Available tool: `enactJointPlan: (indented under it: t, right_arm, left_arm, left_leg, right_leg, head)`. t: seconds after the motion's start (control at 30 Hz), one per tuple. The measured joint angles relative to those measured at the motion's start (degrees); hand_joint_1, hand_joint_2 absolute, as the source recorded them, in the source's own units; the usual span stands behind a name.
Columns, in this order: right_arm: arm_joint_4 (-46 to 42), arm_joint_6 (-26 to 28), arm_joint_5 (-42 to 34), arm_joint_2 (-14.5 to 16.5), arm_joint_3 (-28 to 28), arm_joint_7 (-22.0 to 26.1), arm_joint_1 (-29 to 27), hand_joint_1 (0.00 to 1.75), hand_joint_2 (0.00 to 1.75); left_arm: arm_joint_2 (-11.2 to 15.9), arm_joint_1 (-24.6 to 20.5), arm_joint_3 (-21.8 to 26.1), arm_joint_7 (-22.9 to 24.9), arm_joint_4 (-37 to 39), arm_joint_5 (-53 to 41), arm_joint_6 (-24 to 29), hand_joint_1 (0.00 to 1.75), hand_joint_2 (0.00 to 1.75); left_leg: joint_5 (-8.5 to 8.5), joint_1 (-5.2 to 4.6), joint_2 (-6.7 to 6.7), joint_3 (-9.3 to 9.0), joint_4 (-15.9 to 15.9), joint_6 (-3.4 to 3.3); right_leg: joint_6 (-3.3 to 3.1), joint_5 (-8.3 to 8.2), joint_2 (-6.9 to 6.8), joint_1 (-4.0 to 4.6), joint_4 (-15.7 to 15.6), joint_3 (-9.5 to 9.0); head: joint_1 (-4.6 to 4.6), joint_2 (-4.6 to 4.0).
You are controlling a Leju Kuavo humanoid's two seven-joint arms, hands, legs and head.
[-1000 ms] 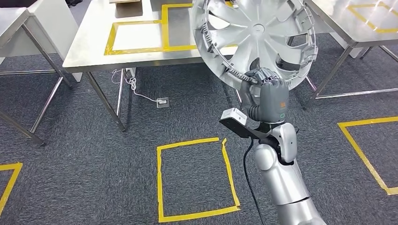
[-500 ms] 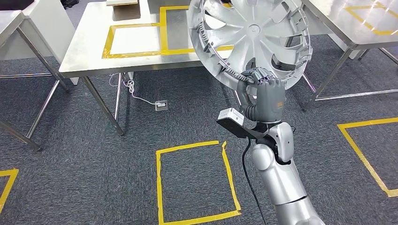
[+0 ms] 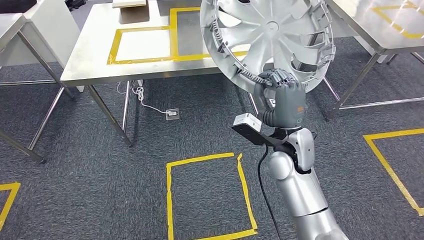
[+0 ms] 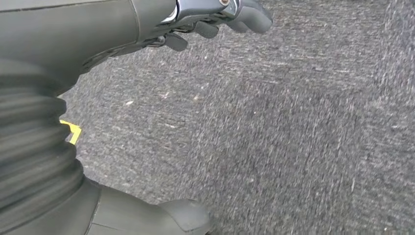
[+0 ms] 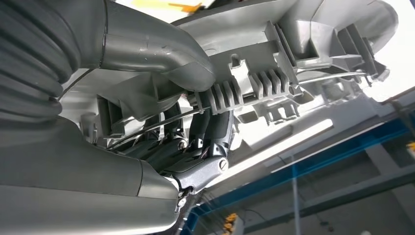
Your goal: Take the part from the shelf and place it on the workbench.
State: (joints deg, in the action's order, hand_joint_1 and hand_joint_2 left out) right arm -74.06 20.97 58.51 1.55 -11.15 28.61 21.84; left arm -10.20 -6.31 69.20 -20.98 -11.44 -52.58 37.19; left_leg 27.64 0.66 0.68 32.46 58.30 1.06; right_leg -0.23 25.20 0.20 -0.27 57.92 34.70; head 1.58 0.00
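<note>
The part is a large silver wheel cover (image 3: 270,35) with curved spokes. My right hand (image 3: 281,97) grips its lower rim and holds it upright in the air, in front of the steel workbench (image 3: 95,70). The cover hides the bench's right end. In the right wrist view the dark fingers (image 5: 210,132) curl around the ribbed rim of the cover (image 5: 274,73). A yellow taped rectangle (image 3: 142,42) marks the bench top. My left hand (image 4: 98,39) hangs over grey carpet, fingers (image 4: 235,12) apart from the thumb (image 4: 166,218), holding nothing.
A second steel table (image 3: 370,30) stands at the right and another table (image 3: 15,25) at the left. A floor socket (image 3: 172,114) with a white cable lies under the workbench. A yellow taped square (image 3: 205,195) marks the carpet in front of me.
The whole picture has shifted a little, so the camera has moved; the workbench sits slightly nearer. The wheel cover stays in my right hand's grip.
</note>
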Motion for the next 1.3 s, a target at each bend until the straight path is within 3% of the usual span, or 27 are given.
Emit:
enactJointPlan:
  t: [0.07, 0.17, 0.2, 0.23, 0.27, 0.3, 0.37, 0.4, 0.5, 0.57, 0.67, 0.7, 0.73, 0.77, 0.83, 0.9, 0.97, 1.07, 1.1, 1.17, 1.2, 1.23, 1.27, 1.3]
  right_arm:
    - [0.0, -0.3, 0.3, 0.1, -0.1, -0.1, 0.1, 1.75, 1.75]
    - [0.2, -1.2, 1.7, 0.7, -1.0, -0.5, 0.7, 1.75, 1.75]
    - [0.3, -1.5, 2.0, 0.9, -1.4, -0.7, 0.8, 1.75, 1.75]
    - [0.4, -1.7, 2.2, 1.1, -1.7, -0.8, 0.9, 1.75, 1.75]
    - [0.5, -1.9, 2.3, 1.3, -2.0, -0.9, 1.1, 1.75, 1.75]
    - [0.5, -2.0, 2.3, 1.4, -2.2, -1.1, 1.2, 1.75, 1.75]
    - [0.5, -2.3, 2.5, 2.0, -2.6, -1.6, 1.7, 1.75, 1.75]
    - [0.5, -2.4, 2.7, 2.3, -2.8, -1.9, 1.9, 1.75, 1.75]
    - [-0.3, -2.6, 3.2, 3.0, -3.1, -2.6, 1.9, 1.75, 1.75]
    - [-1.3, -2.8, 3.1, 3.1, -3.1, -2.7, 1.3, 1.75, 1.75]
    - [-2.5, -2.8, 2.9, 3.0, -2.9, -2.3, 0.4, 1.75, 1.75]
    - [-2.7, -2.8, 2.9, 2.9, -2.9, -2.3, 0.0, 1.75, 1.75]
    - [-2.9, -2.8, 2.8, 2.8, -2.8, -2.3, -0.4, 1.75, 1.75]
    - [-3.0, -2.8, 2.7, 2.7, -2.7, -2.3, -0.7, 1.75, 1.75]
    - [-3.2, -2.6, 2.3, 2.2, -2.4, -2.1, -1.3, 1.75, 1.75]
    - [-3.7, -2.0, 2.0, 1.5, -1.9, -1.5, -2.0, 1.75, 1.75]
    - [-4.5, -1.3, 1.6, 0.8, -1.3, -1.1, -3.1, 1.75, 1.75]
    - [-5.8, -0.9, 1.1, 0.1, -0.5, -1.0, -4.6, 1.75, 1.75]
    - [-6.0, -0.9, 1.1, 0.0, -0.3, -1.0, -5.0, 1.75, 1.75]
    - [-6.3, -0.8, 1.1, -0.1, -0.1, -0.9, -5.5, 1.75, 1.75]
    - [-6.4, -0.8, 1.2, -0.2, 0.0, -0.9, -5.8, 1.75, 1.75]
    - [-6.5, -0.7, 1.2, -0.3, 0.0, -0.8, -6.1, 1.75, 1.75]
    - [-6.6, -0.7, 1.2, -0.4, 0.1, -0.8, -6.3, 1.75, 1.75]
    - [-6.6, -0.8, 1.2, -0.5, 0.2, -0.8, -6.5, 1.75, 1.75]
  left_arm:
    - [0.3, 0.0, 0.0, 0.1, 0.0, 0.1, 0.1, 0.00, 1.75]
    - [0.8, 0.1, 0.0, -0.2, -0.1, 1.0, 0.0, 0.00, 1.75]
    - [1.0, 0.2, 0.0, -0.2, -0.1, 1.2, -0.1, 0.00, 1.75]
    - [1.1, 0.2, 0.0, -0.1, -0.1, 1.3, -0.1, 0.00, 1.75]
    - [1.3, 0.2, 0.0, 0.0, -0.1, 1.3, -0.1, 0.00, 1.75]
    - [1.4, 0.2, 0.0, 0.1, -0.1, 1.3, -0.1, 0.00, 1.75]
    - [1.5, 0.2, 0.0, 0.7, -0.1, 1.4, -0.1, 0.00, 1.75]
    - [1.5, 0.2, 0.0, 0.9, -0.1, 1.5, -0.1, 0.00, 1.75]
    - [1.4, 0.1, 0.0, 1.4, -0.1, 1.5, 0.0, 0.00, 1.75]
    - [1.3, 0.1, 0.0, 1.0, -0.1, 1.5, 0.1, 0.00, 1.75]
    - [1.3, 0.1, 0.0, 0.5, -0.2, 1.8, 0.1, 0.00, 1.75]
    - [1.3, 0.1, 0.0, 0.4, -0.2, 1.8, 0.1, 0.00, 1.75]
    - [1.3, 0.2, 0.0, 0.2, -0.2, 1.8, 0.1, 0.00, 1.75]
    - [1.3, 0.2, 0.0, 0.1, -0.2, 1.8, 0.1, 0.00, 1.75]
    - [1.2, 0.2, 0.0, -0.4, -0.2, 1.7, 0.1, 0.00, 1.75]
    - [1.1, 0.1, 0.0, -0.9, -0.2, 1.3, 0.1, 0.00, 1.75]
    - [1.1, 0.1, 0.0, -1.5, -0.1, 0.9, 0.1, 0.00, 1.75]
    - [1.1, 0.1, 0.0, -2.0, -0.2, 0.6, 0.0, 0.00, 1.75]
    - [1.1, 0.1, 0.0, -2.1, -0.2, 0.6, 0.0, 0.00, 1.75]
    - [1.1, 0.1, 0.0, -2.1, -0.1, 0.6, 0.0, 0.00, 1.75]
    - [1.1, 0.1, 0.0, -2.1, -0.1, 0.6, 0.0, 0.00, 1.75]
    - [1.1, 0.2, 0.0, -2.1, -0.1, 0.6, 0.0, 0.00, 1.75]
    - [1.1, 0.2, 0.0, -2.1, -0.2, 0.6, 0.0, 0.00, 1.75]
    - [1.1, 0.2, 0.0, -2.1, -0.2, 0.6, 0.0, 0.00, 1.75]
  left_leg:
    - [1.50, 0.04, -0.10, 1.36, 2.9, 0.56]
    - [5.59, 0.13, -0.19, 7.75, 14.1, 1.15]
    - [5.62, 0.14, -0.20, 9.31, 16.3, 1.24]
    - [4.50, 0.14, -0.20, 9.81, 16.3, 1.26]
    - [2.31, 0.14, -0.23, 9.10, 13.9, 1.20]
    - [-0.29, 0.14, -0.28, 7.60, 10.0, 1.09]
    - [-3.27, 0.03, -0.37, 4.40, 2.8, 0.61]
    - [-3.53, -0.02, -0.39, 3.60, 1.1, 0.26]
    - [-2.94, -0.04, -0.34, 3.14, 0.4, -0.96]
    - [-2.70, 0.17, -0.30, 2.70, 0.1, -1.72]
    - [-2.19, 0.26, -0.31, 2.26, 0.1, -2.25]
    - [-1.97, 0.25, -0.32, 2.06, 0.1, -2.26]
    - [-1.74, 0.25, -0.32, 1.76, 0.1, -2.23]
    - [-1.49, 0.26, -0.30, 1.38, 0.1, -2.15]
    - [-0.96, 0.24, -0.27, 0.65, 0.1, -1.90]
    - [-0.57, 0.12, -0.18, 0.42, 0.1, -1.35]
    - [-0.38, 0.08, -0.14, 0.40, 0.0, -0.64]
    - [0.81, 0.11, -0.29, 1.09, 1.6, 0.23]
    - [2.04, 0.13, -0.34, 2.34, 4.2, 0.44]
    - [4.97, 0.20, -0.36, 6.42, 11.9, 0.77]
    - [5.67, 0.24, -0.36, 8.39, 15.1, 0.90]
    - [5.21, 0.25, -0.37, 9.52, 16.5, 0.97]
    - [3.65, 0.27, -0.38, 9.54, 15.6, 0.98]
    - [1.23, 0.28, -0.39, 8.41, 12.3, 0.92]
  right_leg:
    - [-0.80, 0.07, -0.10, -0.28, -0.5, -0.59]
    - [-1.54, 0.62, -0.11, -0.23, -0.5, -1.17]
    - [-1.58, 0.86, -0.05, -0.18, -0.4, -1.42]
    - [-1.53, 1.14, 0.00, -0.16, -0.4, -1.74]
    - [-1.40, 1.47, 0.02, -0.16, -0.3, -2.15]
    - [-1.23, 1.84, 0.02, -0.16, -0.2, -2.56]
    - [-0.71, 2.54, 0.04, 0.08, 0.0, -2.99]
    - [-0.44, 2.76, 0.07, 0.21, 0.1, -3.01]
    - [0.45, 3.30, 0.06, 0.24, 0.1, -3.16]
    - [1.16, 4.93, 0.02, 0.10, 2.8, -2.06]
    - [1.83, 9.31, 0.02, -0.12, 14.1, 4.33]
    - [1.90, 9.66, 0.02, -0.17, 16.8, 6.19]
    - [1.90, 8.84, 0.02, -0.20, 17.4, 7.04]
    - [1.80, 6.80, 0.01, -0.22, 15.5, 6.63]
    - [1.31, 1.85, -0.08, -0.14, 7.3, 3.39]
    - [0.70, -0.27, -0.19, 0.21, 1.2, 0.85]
    - [0.16, -0.02, -0.13, 0.54, 0.0, 0.36]
    - [-0.81, -0.02, -0.07, 0.03, -0.6, -0.39]
    - [-1.12, 0.03, -0.07, -0.16, -0.8, -0.72]
    - [-1.52, 0.42, -0.04, -0.15, -0.8, -1.19]
    - [-1.57, 0.67, 0.00, -0.14, -0.8, -1.47]
    - [-1.53, 0.97, 0.04, -0.14, -0.7, -1.80]
    - [-1.42, 1.30, 0.08, -0.16, -0.6, -2.19]
    - [-1.25, 1.69, 0.10, -0.20, -0.5, -2.61]
  head:
    - [-0.19, 0.00]
    - [-0.36, 0.00]
    - [-0.37, 0.00]
    - [-0.38, 0.00]
    - [-0.37, 0.00]
    - [-0.37, 0.00]
    - [-0.40, 0.00]
    - [-0.44, 0.00]
    - [-0.49, 0.00]
    - [-0.40, 0.00]
    - [-0.27, 0.00]
    - [-0.27, 0.00]
    - [-0.25, 0.00]
    - [-0.24, 0.00]
    - [-0.18, 0.00]
    - [-0.08, 0.00]
    - [-0.04, 0.00]
    - [-0.11, 0.00]
    - [-0.15, 0.00]
    - [-0.20, 0.00]
    - [-0.20, 0.00]
    - [-0.20, 0.00]
    - [-0.21, 0.00]
    - [-0.21, 0.00]
